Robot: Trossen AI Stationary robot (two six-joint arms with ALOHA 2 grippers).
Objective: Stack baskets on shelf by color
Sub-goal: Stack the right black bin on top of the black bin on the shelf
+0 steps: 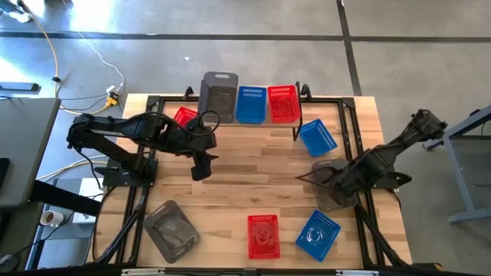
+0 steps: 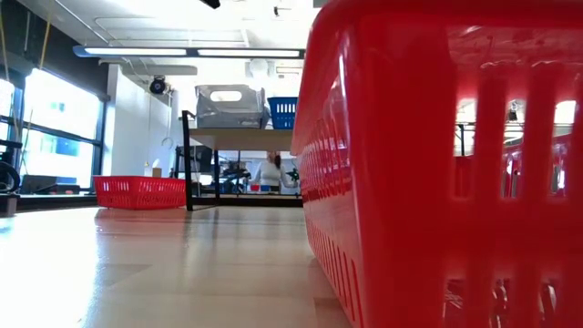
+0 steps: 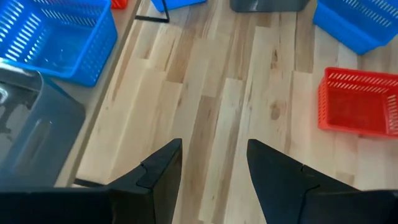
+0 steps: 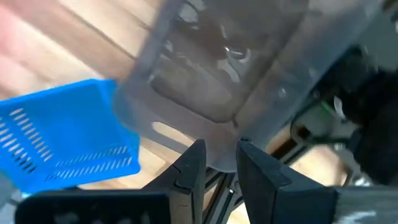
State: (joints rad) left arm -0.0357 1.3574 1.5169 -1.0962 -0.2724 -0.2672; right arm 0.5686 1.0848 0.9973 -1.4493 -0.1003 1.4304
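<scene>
Left gripper (image 1: pixel 201 169): hangs over bare tabletop near the middle of the table (image 1: pixel 253 188); jaws apart with nothing between them, only wood planks showing in the gap.
Right gripper (image 4: pixel 216 163): at the table's right side, jaws part open and empty above a grey basket (image 1: pixel 328 184), which rests on the wood.
Shelf (image 1: pixel 261 123): along the far edge, well beyond both sets of jaws.
On the shelf: a grey basket (image 1: pixel 219 96), a blue basket (image 1: pixel 251 103) and a red basket (image 1: pixel 283 103) side by side.
Red basket behind left gripper (image 1: pixel 184 116): on the table just beside the shelf's left end.
Blue basket near right gripper (image 1: pixel 317 136): on the table, between the shelf and the grey basket under that gripper.
Near edge: a grey basket (image 1: pixel 172 228) at left, a red basket (image 1: pixel 262 234) in the middle, a blue basket (image 1: pixel 317 234) just beside it, below the right jaws.
</scene>
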